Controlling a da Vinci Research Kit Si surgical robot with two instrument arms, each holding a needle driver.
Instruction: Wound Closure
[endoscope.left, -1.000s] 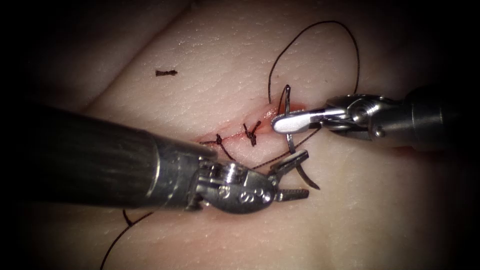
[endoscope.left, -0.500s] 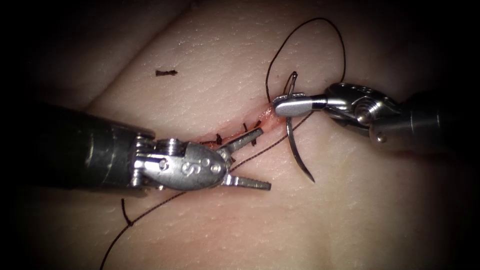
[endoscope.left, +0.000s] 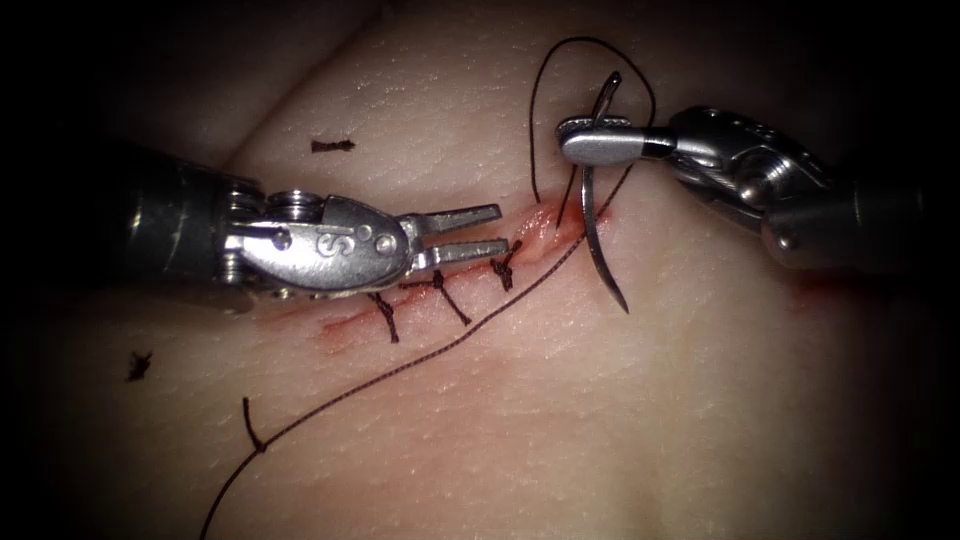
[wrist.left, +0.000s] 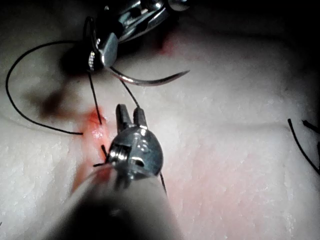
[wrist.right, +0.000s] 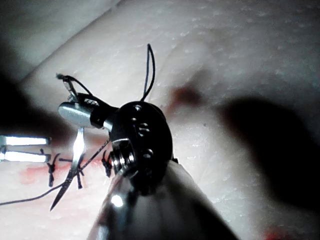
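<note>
jaws of right tool clamp needle near tail; left tool parted, seemingly empty.

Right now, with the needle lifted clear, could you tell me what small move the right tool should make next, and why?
Probably lift a bit further to draw out slack. The right tool grips the needle near its tail, free of the tissue; the thread lies loose below the cut, and the left tool is open, holding nothing.
</note>
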